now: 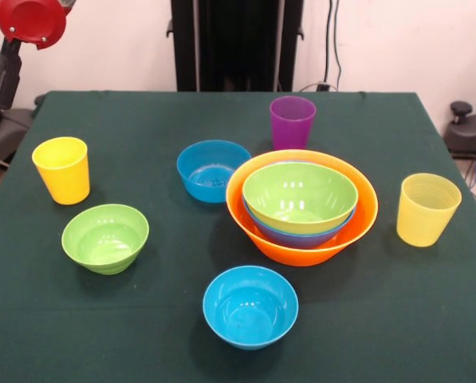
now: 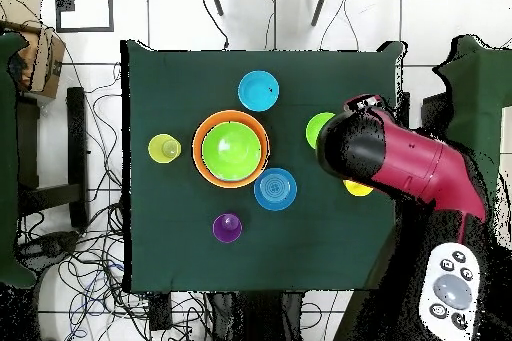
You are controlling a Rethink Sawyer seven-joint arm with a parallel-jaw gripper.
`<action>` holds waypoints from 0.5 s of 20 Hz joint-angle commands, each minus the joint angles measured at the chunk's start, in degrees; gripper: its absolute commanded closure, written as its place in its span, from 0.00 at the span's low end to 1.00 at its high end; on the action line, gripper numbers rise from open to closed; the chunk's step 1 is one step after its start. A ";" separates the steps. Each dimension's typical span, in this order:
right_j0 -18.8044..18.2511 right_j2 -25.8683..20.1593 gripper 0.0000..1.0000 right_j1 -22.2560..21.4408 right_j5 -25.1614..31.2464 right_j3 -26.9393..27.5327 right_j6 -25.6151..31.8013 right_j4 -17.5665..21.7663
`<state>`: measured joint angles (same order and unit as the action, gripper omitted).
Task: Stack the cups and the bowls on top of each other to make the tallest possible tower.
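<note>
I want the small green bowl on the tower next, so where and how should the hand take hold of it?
Probably by the rim, from straight above. The small green bowl sits upright and open on the table, clear of the yellow cup. Its sloped, glossy wall would likely slip in a side grip, so one finger inside and one outside the thin rim seems safest. The hand itself is visible.

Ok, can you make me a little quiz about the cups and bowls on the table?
1. True or false: the purple cup stands inside the orange bowl.
2. How many bowls sit alone on the cloth, outside the orange bowl?
3. What lies topmost in the orange bowl? A green bowl, B blue cup, C yellow cup.
Key: 1 false; 2 three: one small green bowl, two small blue bowls; 3 A.
</note>
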<state>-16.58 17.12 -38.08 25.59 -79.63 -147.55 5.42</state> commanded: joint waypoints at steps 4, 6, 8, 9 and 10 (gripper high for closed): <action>1.04 -6.65 0.00 3.25 0.60 -6.38 0.99 1.63; 1.03 -6.88 0.00 3.27 0.70 -6.60 0.84 1.37; 0.97 -7.16 0.00 3.34 0.66 -6.83 0.70 1.13; 0.90 -7.31 0.00 3.35 0.67 -6.95 0.66 1.02; 0.64 -7.73 0.00 3.32 0.68 -7.16 0.73 0.76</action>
<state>-16.58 16.80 -37.95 25.59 -80.53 -147.55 5.41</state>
